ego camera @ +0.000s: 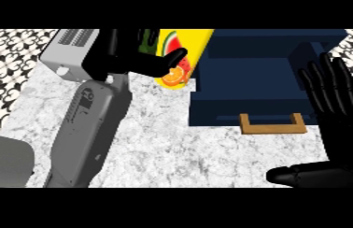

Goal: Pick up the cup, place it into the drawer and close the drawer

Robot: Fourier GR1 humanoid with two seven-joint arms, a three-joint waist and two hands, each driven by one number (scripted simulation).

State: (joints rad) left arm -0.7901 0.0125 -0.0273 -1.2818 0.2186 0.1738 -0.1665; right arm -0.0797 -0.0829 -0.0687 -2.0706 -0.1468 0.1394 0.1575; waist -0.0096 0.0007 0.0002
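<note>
Fingers [148, 62] of the left hand [127, 54] are curled round the cup [178, 54], a yellow one printed with watermelon and orange slices, and they grasp it from its left side, the thumb lying across its lower front. The cup stands out to the right of those fingers, tilted, its base toward the desk [207, 152] and its upper part running up out of the head view. Just to the right of the cup lies the open drawer [255, 82], dark blue, with a wooden handle [272, 125] on its near edge.

The step in hand looks to be the carry to the drawer. To do it well, I judge the hand should move right until the cup is fully over the drawer's hollow, clear its left wall, then lower before letting go; releasing now would likely land it on the rim or the desk.

The left forearm [86, 129] rises steeply from the lower edge, the wrist bent to the right toward the cup. The right hand [331, 91] rests at the right edge beside the drawer, its fingers straight, spread and pointing up, holding nothing; a grey appliance [69, 52] sits left of the grasping fingers.
</note>
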